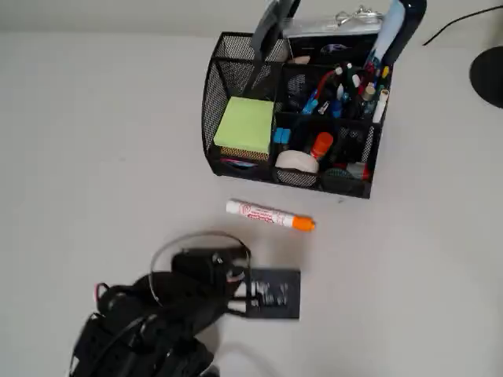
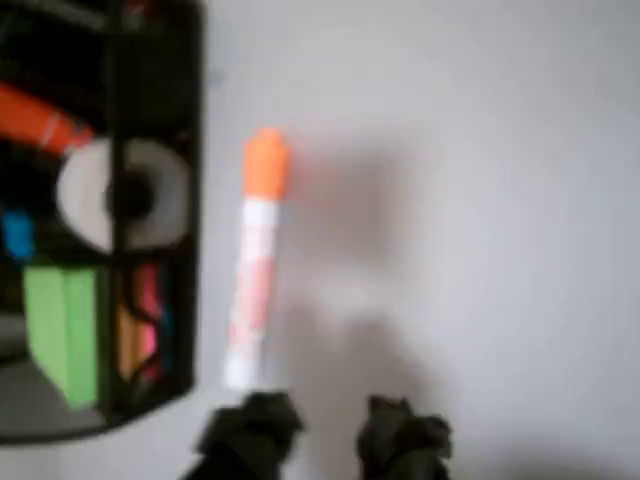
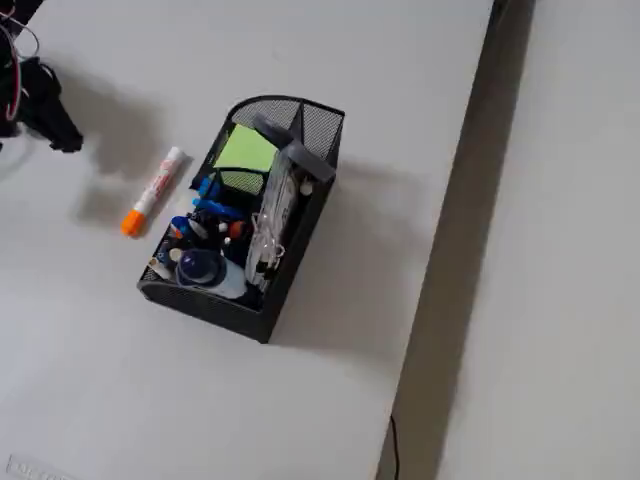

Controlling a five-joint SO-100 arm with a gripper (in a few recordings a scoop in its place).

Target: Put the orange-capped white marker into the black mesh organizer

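Hand (image 2: 325, 435) is only slightly open, still opening, holding nothing, fingertips low in the wrist view w/ a clear gap between them, just short of the marker's (image 2: 255, 260) white tail end and offset a bit to the right of it. In the overhead view the hand (image 1: 259, 292) sits below the marker (image 1: 269, 215), apart from it. Marker lies flat on the desk (image 1: 94, 157), orange cap to the right in the overhead view, just in front of the organizer (image 1: 236, 169) but not touching. In the fixed view the marker (image 3: 155, 190) lies beside the organizer's (image 3: 270, 300) long side, roughly parallel to it. Organizer is already crowded: green sticky notes (image 1: 245, 124), tape roll (image 1: 297, 161), pens (image 1: 346, 86) in the rear slots. Step in hand looks like the approach, grasp not yet made. To do it well: shift the hand so the marker body sits between the fingers, jaws across the barrel rather than along it, aim near mid-length so it doesn't tip when lifted, come down low enough to reach below the round barrel's widest part, which prob. rolls if nudged from one side. Keep clear of the mesh wall, since the marker is close to it.
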